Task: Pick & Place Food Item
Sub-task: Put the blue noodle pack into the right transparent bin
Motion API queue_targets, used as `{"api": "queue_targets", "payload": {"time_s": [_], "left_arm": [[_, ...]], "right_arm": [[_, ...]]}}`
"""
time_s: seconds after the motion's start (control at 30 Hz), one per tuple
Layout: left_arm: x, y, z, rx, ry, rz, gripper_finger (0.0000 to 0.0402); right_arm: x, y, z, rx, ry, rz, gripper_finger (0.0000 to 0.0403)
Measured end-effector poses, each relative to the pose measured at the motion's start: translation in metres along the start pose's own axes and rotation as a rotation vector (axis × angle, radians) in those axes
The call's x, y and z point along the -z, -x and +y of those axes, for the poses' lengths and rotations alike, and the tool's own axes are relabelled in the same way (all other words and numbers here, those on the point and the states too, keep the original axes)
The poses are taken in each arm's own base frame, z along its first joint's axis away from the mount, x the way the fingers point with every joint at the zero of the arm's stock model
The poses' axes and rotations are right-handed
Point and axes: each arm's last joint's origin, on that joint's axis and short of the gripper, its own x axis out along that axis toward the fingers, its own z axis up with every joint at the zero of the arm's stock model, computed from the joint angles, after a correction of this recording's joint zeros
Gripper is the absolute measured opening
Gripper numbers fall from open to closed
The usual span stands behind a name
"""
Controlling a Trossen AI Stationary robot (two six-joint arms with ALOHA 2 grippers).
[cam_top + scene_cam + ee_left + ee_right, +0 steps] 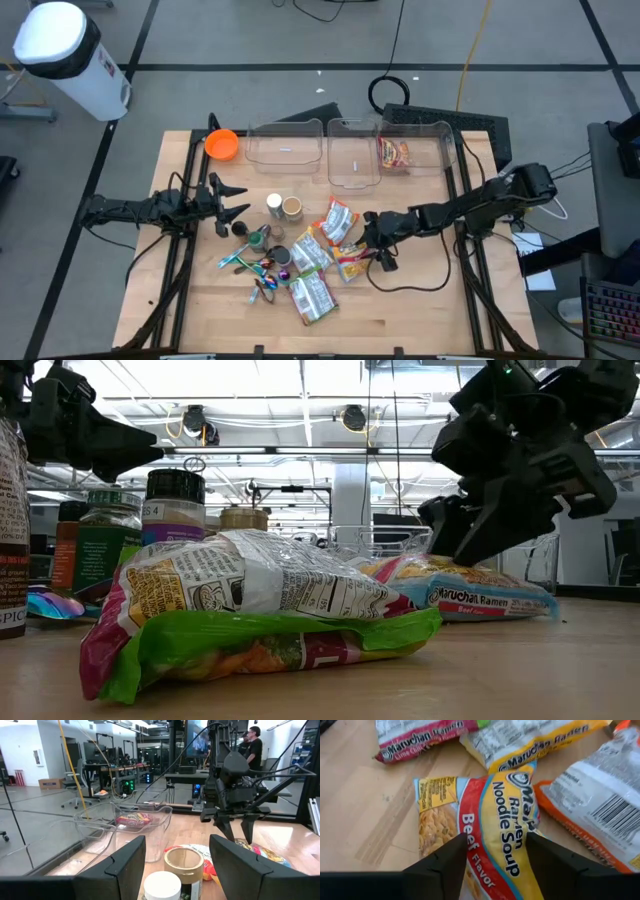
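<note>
With right pincer spread open over the beef ramen packet, lower squarely, pinch mid-packet, avoid neighbouring packs; left pincer open, waiting over counter.

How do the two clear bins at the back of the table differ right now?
The right clear bin holds one ramen packet; the left clear bin holds no food. The right bin lies nearer the right gripper, the left bin next to the orange bowl. Both are transparent, open-topped and side by side.
</note>
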Motion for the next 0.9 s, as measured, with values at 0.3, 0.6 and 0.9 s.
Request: {"api": "queue_targets", "payload": {"time_s": [0.3,0.6,0.9], "left_arm": [[0.0,0.0,0.0,0.0,0.0,0.0,0.0228],[0.0,0.0,0.0,0.0,0.0,0.0,0.0228],[0.0,0.0,0.0,0.0,0.0,0.0,0.0228]], "right_arm": [[0.001,-0.0009,-0.0001,0.001,-0.001,0.006,0.0145],[0.001,-0.0009,-0.0002,0.002,0.0,0.006,0.0093],[0.0009,-0.0009,-0.0002,0.002,0.006,0.006,0.0037]]}}
